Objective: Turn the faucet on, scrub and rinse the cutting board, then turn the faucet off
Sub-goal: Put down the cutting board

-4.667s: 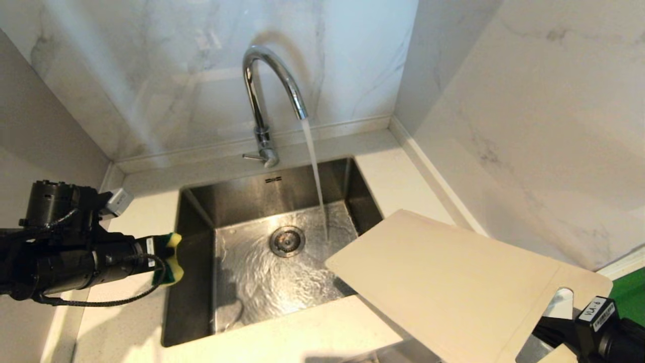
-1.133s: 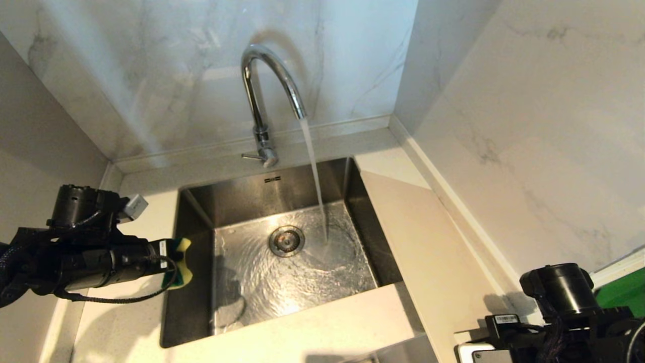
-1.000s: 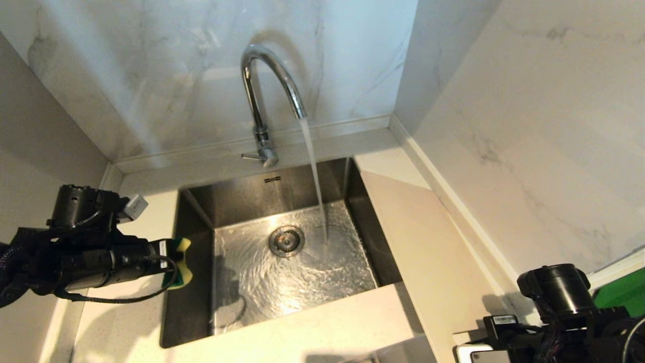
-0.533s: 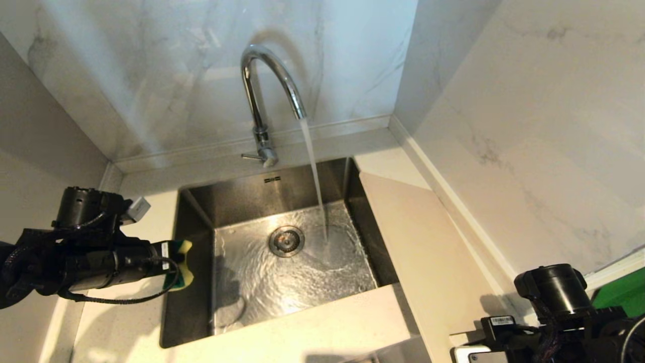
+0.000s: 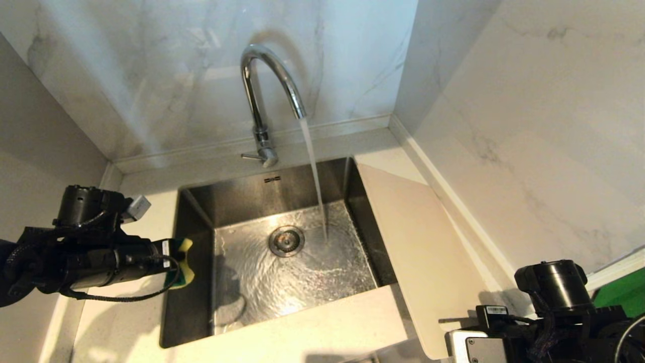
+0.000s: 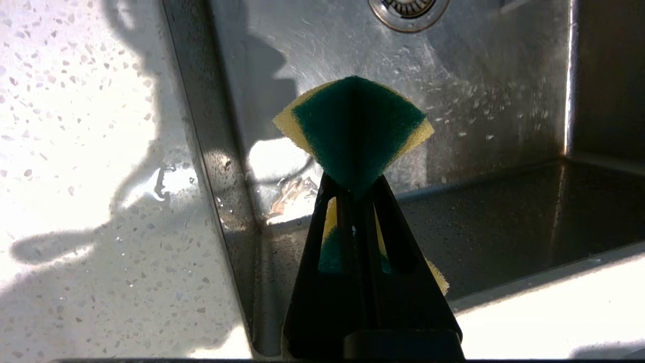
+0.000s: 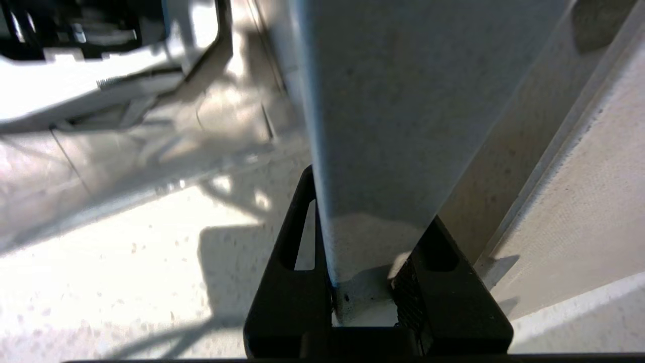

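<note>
Head view: one faucet, one cutting board

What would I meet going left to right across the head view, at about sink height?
Left gripper clamping the sponge → sink with its drain → falling water stream → cutting board → right gripper's arm.

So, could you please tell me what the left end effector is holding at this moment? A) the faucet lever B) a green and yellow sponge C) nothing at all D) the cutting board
B: the left end effector is shut on a green and yellow sponge by the sink's left edge, while the cutting board is in the right end effector.
</note>
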Robot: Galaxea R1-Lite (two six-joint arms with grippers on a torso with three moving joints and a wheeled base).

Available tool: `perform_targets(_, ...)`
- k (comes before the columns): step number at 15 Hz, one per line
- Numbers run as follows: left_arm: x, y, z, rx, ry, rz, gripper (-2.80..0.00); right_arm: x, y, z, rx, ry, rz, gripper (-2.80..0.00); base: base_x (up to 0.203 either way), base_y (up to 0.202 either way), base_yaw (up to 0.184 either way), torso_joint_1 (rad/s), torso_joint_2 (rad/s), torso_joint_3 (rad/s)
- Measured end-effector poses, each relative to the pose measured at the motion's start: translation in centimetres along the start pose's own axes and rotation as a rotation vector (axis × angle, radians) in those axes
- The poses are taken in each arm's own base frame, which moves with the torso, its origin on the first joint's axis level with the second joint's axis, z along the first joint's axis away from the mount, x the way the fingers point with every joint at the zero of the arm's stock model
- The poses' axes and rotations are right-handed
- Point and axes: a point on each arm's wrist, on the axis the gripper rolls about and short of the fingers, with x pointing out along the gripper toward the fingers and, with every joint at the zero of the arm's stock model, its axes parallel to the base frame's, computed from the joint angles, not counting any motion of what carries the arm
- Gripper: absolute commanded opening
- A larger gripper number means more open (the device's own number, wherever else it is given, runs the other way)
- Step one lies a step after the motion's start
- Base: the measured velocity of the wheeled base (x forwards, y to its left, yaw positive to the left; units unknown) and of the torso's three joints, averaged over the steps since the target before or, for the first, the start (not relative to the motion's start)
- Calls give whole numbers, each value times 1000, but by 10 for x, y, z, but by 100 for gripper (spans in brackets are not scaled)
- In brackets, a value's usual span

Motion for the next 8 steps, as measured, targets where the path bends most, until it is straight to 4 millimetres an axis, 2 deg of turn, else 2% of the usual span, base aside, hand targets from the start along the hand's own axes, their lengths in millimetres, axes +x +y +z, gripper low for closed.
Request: perform_targets(8,3,2,3,-9,0,-2,-280,8,0,-1,85,-119,-44,-280,0,0,0,0,0,0)
